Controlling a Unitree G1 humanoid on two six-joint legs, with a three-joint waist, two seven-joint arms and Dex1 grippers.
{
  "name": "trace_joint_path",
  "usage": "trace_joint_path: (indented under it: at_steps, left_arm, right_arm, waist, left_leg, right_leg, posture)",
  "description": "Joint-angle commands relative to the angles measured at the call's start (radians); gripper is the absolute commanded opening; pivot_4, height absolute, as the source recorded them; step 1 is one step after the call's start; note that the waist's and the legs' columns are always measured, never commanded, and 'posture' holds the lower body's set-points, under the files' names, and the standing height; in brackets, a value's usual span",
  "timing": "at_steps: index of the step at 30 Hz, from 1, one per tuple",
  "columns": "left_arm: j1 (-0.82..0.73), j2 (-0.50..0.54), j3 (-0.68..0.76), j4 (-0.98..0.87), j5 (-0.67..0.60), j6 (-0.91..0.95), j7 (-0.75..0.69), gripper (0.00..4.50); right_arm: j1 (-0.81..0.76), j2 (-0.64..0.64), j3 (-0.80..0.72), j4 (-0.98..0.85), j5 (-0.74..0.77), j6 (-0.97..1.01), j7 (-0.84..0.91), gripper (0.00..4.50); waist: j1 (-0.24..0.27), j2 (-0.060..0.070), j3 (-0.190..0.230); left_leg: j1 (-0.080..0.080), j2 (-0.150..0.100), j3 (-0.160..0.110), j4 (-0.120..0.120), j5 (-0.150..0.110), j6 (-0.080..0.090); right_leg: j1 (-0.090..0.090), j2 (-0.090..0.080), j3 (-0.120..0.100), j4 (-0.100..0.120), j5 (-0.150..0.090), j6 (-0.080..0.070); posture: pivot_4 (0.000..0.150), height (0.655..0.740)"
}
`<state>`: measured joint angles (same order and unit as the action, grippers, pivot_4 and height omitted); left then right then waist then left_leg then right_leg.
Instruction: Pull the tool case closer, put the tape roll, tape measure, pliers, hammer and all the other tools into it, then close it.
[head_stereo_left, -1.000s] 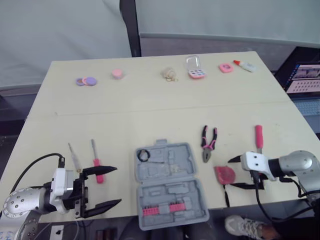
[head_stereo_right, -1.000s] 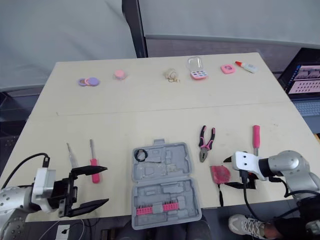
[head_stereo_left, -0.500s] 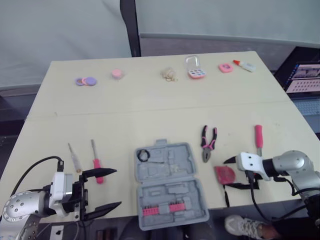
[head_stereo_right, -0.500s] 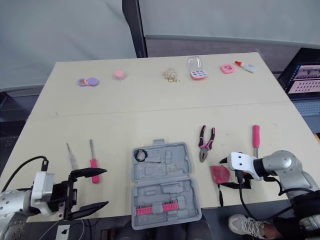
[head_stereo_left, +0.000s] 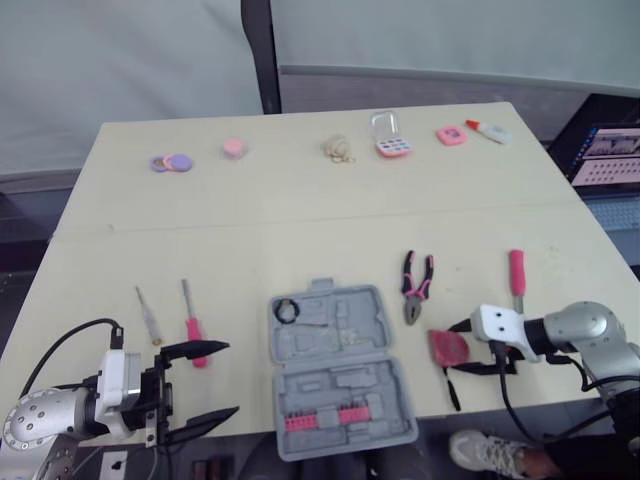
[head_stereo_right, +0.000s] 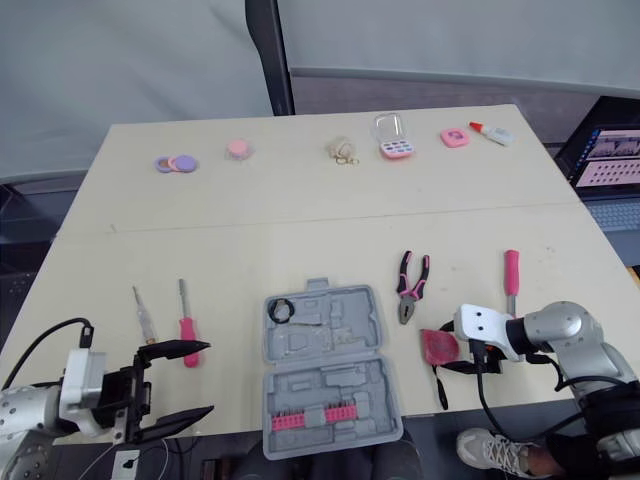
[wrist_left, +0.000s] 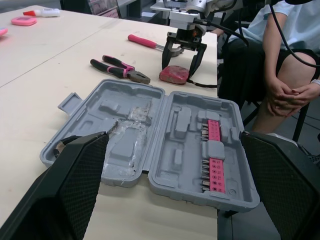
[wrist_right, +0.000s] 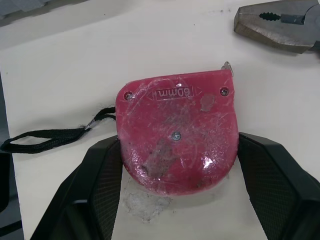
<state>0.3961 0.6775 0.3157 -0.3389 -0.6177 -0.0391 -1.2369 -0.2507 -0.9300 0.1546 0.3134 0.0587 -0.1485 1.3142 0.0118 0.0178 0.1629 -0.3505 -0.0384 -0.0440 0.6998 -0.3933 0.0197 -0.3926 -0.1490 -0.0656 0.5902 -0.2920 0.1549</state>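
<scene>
Where the tool case (head_stereo_left: 335, 370) lies: at the near edge of the table (head_stereo_left: 300, 220), about the middle, open flat with both grey halves facing up
Near half of the case: holds a row of pink bits (head_stereo_left: 325, 418)
Tape roll (head_stereo_left: 287, 310): a small black ring in the far-left corner of the case's far half
Tape measure (wrist_right: 175, 135): red, flat on the table just right of the case, its black strap (wrist_right: 45, 137) trailing toward the table edge
Right gripper (head_stereo_left: 452, 350): low over the table, its two black fingers pressed in on the tape measure from both sides; the pads look to be touching its casing
Pliers (head_stereo_left: 417, 285): pink and black handles, lying just beyond the tape measure, apart from it
Pink-handled tool (head_stereo_left: 517, 275): right of the pliers, beyond the right gripper
Left gripper (head_stereo_left: 228, 378): at the near-left edge of the table, left of the case, fingers spread wide and holding nothing
Screwdrivers: a pink-handled one (head_stereo_left: 192, 320) and a pale one (head_stereo_left: 150, 315) lie side by side beyond the left gripper
Far edge of the table: a row of small pink and purple items (head_stereo_left: 390, 147)
</scene>
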Motion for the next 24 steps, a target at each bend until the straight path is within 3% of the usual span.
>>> trace_joint_path:
  at_steps: [1, 6, 11, 15, 21, 24]
  left_arm:
    - [0.005, -0.002, 0.0, -0.002, 0.004, -0.016, -0.009, 4.5]
    - [-0.004, -0.02, -0.03, 0.007, 0.017, -0.024, 0.002, 4.5]
    - [-0.045, -0.029, -0.083, 0.0, 0.033, -0.013, 0.002, 4.5]
    - [-0.088, -0.019, -0.123, 0.003, 0.047, 0.018, 0.014, 4.5]
    - [-0.155, -0.025, -0.136, -0.042, 0.02, 0.148, 0.12, 4.5]
    - [-0.163, -0.028, -0.116, -0.048, 0.019, 0.168, 0.154, 4.5]
  right_arm:
    - [0.009, 0.001, -0.001, -0.025, 0.01, 0.01, 0.016, 2.97]
    - [0.052, -0.038, -0.044, -0.129, 0.046, 0.095, 0.016, 2.97]
    - [0.03, -0.13, -0.088, -0.372, 0.122, 0.334, 0.04, 2.97]
    - [-0.103, -0.203, -0.031, -0.493, 0.107, 0.514, 0.084, 2.97]
    - [-0.376, -0.107, 0.057, -0.571, 0.156, 0.746, 0.087, 2.97]
    - [-0.476, -0.076, 0.174, -0.576, 0.064, 0.799, 0.077, 2.97]
  waist:
    - [0.0, 0.0, 0.0]
    - [0.002, 0.0, 0.0]
    - [0.005, 0.002, 0.001]
    - [0.002, 0.002, 0.001]
    - [-0.009, 0.002, 0.001]
    - [-0.013, 0.002, 0.001]
  left_leg:
    - [0.0, 0.0, 0.0, 0.0, 0.0, 0.0]
    - [0.0, 0.0, 0.0, 0.0, 0.0, 0.0]
    - [0.0, 0.0, 0.001, 0.001, 0.0, 0.0]
    - [0.0, 0.001, 0.0, 0.001, 0.0, 0.0]
    - [-0.001, 0.002, -0.001, 0.0, 0.0, -0.001]
    - [-0.002, 0.002, -0.002, 0.0, 0.0, -0.001]
  right_leg:
    - [0.0, 0.0, 0.0, 0.0, 0.0, 0.0]
    - [0.0, 0.0, 0.0, 0.0, 0.0, 0.0]
    - [0.0, -0.001, 0.0, 0.0, 0.0, 0.0]
    - [-0.001, 0.0, 0.0, 0.0, 0.0, 0.0]
    - [-0.002, -0.001, -0.001, 0.0, 0.0, 0.0]
    - [-0.002, -0.001, -0.001, 0.0, 0.0, 0.0]
  posture:
    - [0.15, 0.74]
    - [0.15, 0.74]
    - [0.15, 0.74]
    - [0.15, 0.74]
    - [0.15, 0.74]
    - [0.15, 0.74]
